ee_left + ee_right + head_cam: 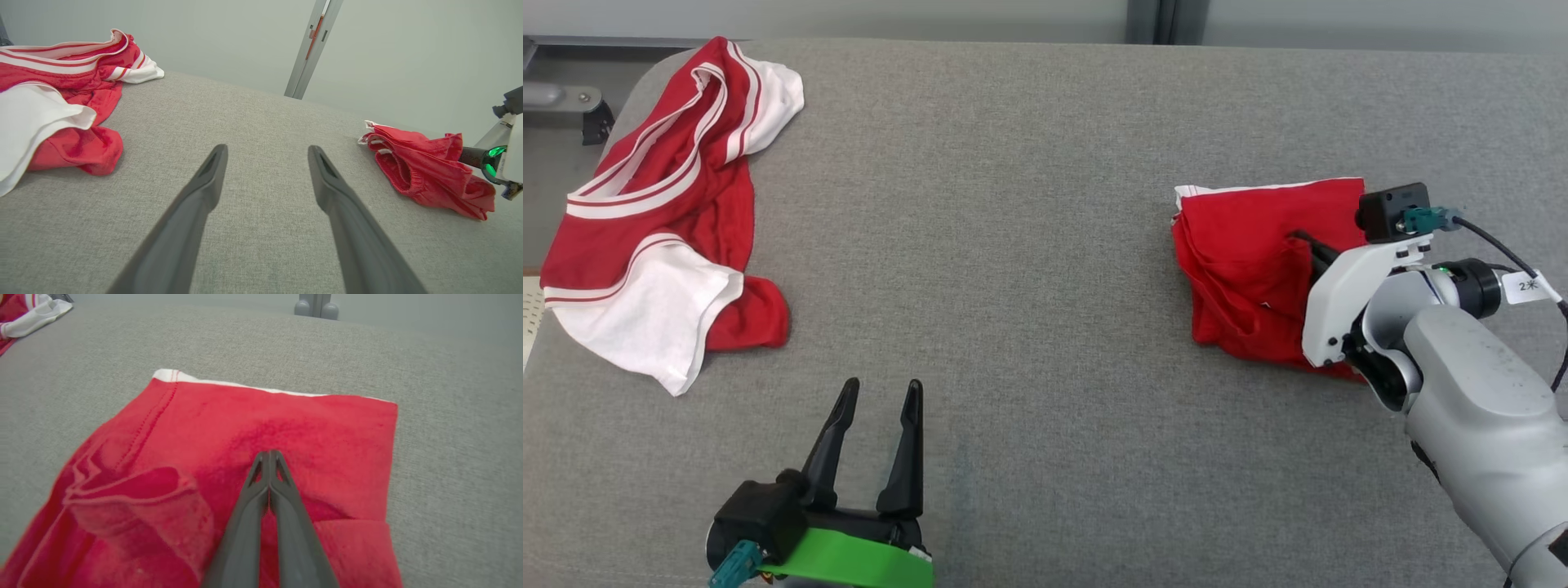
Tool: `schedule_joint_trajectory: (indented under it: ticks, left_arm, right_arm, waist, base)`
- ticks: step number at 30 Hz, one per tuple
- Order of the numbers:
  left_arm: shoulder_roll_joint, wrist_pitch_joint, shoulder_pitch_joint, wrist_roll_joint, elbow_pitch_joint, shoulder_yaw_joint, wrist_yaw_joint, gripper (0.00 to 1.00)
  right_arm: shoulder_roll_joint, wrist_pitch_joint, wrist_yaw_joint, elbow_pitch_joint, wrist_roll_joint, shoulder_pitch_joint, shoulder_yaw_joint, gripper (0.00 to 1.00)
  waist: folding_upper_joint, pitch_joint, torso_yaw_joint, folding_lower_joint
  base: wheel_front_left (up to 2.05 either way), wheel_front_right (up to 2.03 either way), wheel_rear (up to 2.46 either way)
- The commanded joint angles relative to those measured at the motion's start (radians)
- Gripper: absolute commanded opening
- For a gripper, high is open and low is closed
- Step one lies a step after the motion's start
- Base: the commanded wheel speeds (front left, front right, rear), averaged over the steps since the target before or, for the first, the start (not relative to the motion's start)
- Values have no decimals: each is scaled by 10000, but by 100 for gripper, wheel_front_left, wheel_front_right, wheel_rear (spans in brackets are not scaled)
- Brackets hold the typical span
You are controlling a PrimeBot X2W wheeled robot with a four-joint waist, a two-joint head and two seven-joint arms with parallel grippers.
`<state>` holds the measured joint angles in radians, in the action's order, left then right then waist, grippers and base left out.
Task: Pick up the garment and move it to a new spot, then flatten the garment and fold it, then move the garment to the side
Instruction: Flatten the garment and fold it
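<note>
A folded red garment with a white hem lies on the right side of the grey padded surface; it also shows as a low red bundle in the left wrist view. My right gripper is over its right half, jaws shut, tips down on the red cloth with no fold visibly pinched between them. Near the front edge, left of centre, my left gripper stands open above bare surface, nothing between its fingers.
A second garment, red with white stripes and white panels, lies crumpled at the far left, partly over the surface's edge. A grey post rises behind the table. Bare grey surface spans the middle between the two garments.
</note>
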<state>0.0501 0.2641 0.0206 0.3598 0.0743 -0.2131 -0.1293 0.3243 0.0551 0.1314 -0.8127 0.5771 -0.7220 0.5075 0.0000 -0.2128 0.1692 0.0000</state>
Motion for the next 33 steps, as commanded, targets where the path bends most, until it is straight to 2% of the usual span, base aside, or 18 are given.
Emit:
schedule_joint_trajectory:
  ticks: [1, 4, 10, 17, 25, 31, 32, 33]
  left_arm:
    - [10, 2, -52, 29, 24, 66, -26, 100]
    - [12, 2, 69, 29, 33, 136, -26, 100]
    - [12, 2, 261, 54, 10, 185, -26, 100]
    - [12, 2, 477, 64, 17, 290, -26, 100]
    - [12, 2, 750, -52, 124, 454, -26, 100]
    - [12, 2, 1185, -220, 243, 696, -26, 100]
    - [12, 2, 1253, -253, 251, 730, -26, 100]
    - [12, 2, 1295, -269, 251, 772, -26, 100]
  right_arm:
    - [60, 7, -14, 42, 219, 79, 188, 0]
    - [162, 207, -14, 438, 839, 298, 830, 0]
    - [754, 687, -14, 1526, 2093, 699, 2084, 0]
    - [1250, 1137, -15, 2535, 3009, 1090, 3332, 0]
    - [1135, 581, -15, 2659, 3238, 1439, 4123, 0]
    - [1174, -1026, -15, 2621, 3076, 1849, 3626, 0]
    - [1198, -1309, -15, 2583, 2985, 1920, 3453, 20]
    - [1243, -1666, -15, 2528, 2817, 1993, 3236, 48]
  waist:
    - [0, 77, 1, 0]
    - [0, 246, -91, 0]
    - [0, 603, -300, 0]
    - [0, 933, -522, 0]
    - [0, 1405, -685, 0]
    - [0, 2045, -818, 0]
    - [0, 2120, -847, 0]
    - [0, 2173, -876, 0]
  base:
    - [0, 0, 0]
    - [0, 0, 0]
    - [0, 0, 0]
    - [0, 0, 0]
    - [0, 0, 0]
    - [0, 0, 0]
    - [0, 0, 0]
    - [0, 0, 0]
